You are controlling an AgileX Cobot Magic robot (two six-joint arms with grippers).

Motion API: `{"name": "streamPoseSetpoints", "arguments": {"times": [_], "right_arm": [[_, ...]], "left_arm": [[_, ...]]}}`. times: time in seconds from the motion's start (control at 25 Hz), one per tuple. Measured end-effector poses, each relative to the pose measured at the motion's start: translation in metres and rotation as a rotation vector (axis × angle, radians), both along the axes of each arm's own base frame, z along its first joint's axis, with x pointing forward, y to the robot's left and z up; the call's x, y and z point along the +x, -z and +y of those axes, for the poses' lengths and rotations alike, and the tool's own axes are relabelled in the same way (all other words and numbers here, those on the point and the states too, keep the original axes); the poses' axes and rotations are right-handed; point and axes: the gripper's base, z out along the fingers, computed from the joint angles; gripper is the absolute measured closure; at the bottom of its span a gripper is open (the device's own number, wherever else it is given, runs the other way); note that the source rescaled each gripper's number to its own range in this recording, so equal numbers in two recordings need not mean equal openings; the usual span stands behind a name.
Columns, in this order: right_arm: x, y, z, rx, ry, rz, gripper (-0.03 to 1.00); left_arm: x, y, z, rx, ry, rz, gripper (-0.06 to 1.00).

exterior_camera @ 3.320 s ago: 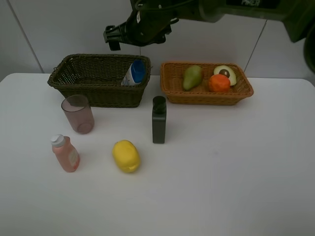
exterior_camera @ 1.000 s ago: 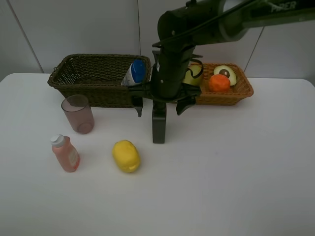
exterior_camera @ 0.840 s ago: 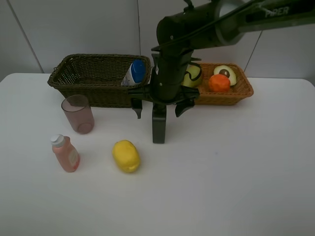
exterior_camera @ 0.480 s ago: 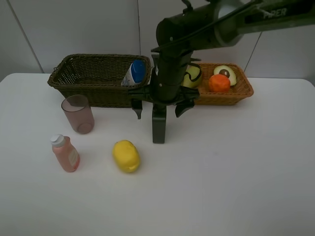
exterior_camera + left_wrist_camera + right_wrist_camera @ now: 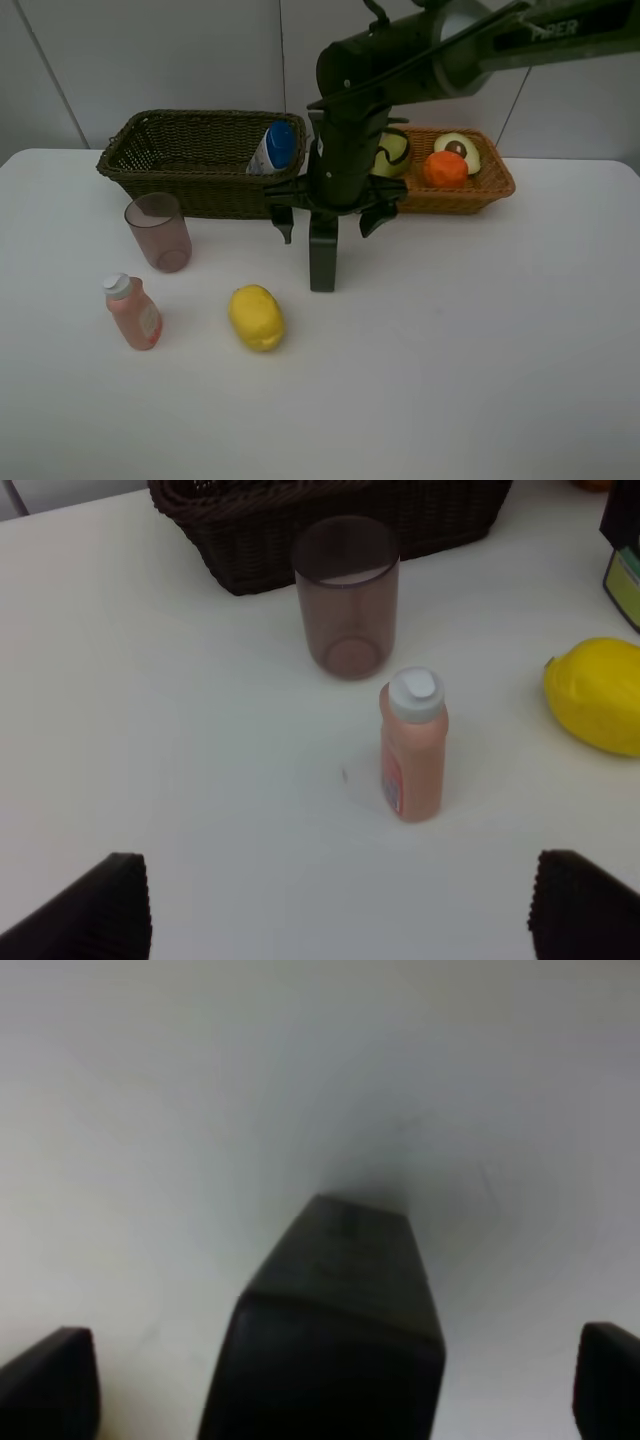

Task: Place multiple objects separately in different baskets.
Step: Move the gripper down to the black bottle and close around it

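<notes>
- While the dark green bottle [image 5: 323, 255] stands upright on the table [image 5: 480, 350], in front of the gap between the two baskets, nothing is gripping it.
- Right claw [image 5: 326, 222] hangs straight over the bottle, jaws spread wide on either side of its top. The right wrist view shows the same, with a clear gap each side of the bottle [image 5: 335, 1340], so it is released, not grasping.
- Step in hand, as I read it: lining up to grab this bottle, grip not yet made.
- Left claw [image 5: 340, 910] is spread wide too and holds nothing, hovering over bare table near the pink bottle [image 5: 412, 745].
- Done so far: white blue-capped bottle [image 5: 272, 148] leans inside the dark basket [image 5: 200, 195]. Pear [image 5: 392, 152] (partly hidden by the arm), avocado half [image 5: 459, 148] and orange [image 5: 446, 169] lie in the light basket [image 5: 420, 197].
- Left on the table: the dark green bottle, lemon [image 5: 256, 317], pink cup [image 5: 158, 232] and pink bottle.
- About half done, four of eight placed.
- Guess: fruit goes in the light basket and containers in the dark one, so the green bottle likely heads for the dark basket.
</notes>
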Motion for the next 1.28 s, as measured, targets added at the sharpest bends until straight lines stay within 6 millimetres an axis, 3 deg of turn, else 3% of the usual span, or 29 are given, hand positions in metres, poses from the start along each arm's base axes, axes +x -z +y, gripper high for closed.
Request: {"name": "streamPoseSetpoints", "arguments": {"times": [0.16, 0.24, 0.32, 0.48, 0.52, 1.28], "right_arm": [[0.0002, 0.0001, -0.0032, -0.034, 0.006, -0.002, 0.01], [-0.0001, 0.0002, -0.0041, -0.044, 0.009, 0.002, 0.13], [-0.0002, 0.0003, -0.0043, -0.046, 0.012, 0.003, 0.31], [-0.001, 0.0004, -0.003, -0.03, 0.017, 0.012, 0.85], [-0.001, 0.0004, -0.003, -0.03, 0.017, 0.012, 0.92], [-0.0008, 0.0004, -0.0031, -0.033, 0.008, 0.009, 0.91]], "left_arm": [[0.0, 0.0, 0.0, 0.0, 0.0, 0.0, -0.05], [0.0, 0.0, 0.0, 0.0, 0.0, 0.0, -0.05], [0.0, 0.0, 0.0, 0.0, 0.0, 0.0, -0.05], [0.0, 0.0, 0.0, 0.0, 0.0, 0.0, -0.05], [0.0, 0.0, 0.0, 0.0, 0.0, 0.0, -0.05], [0.0, 0.0, 0.0, 0.0, 0.0, 0.0, -0.05]]}}
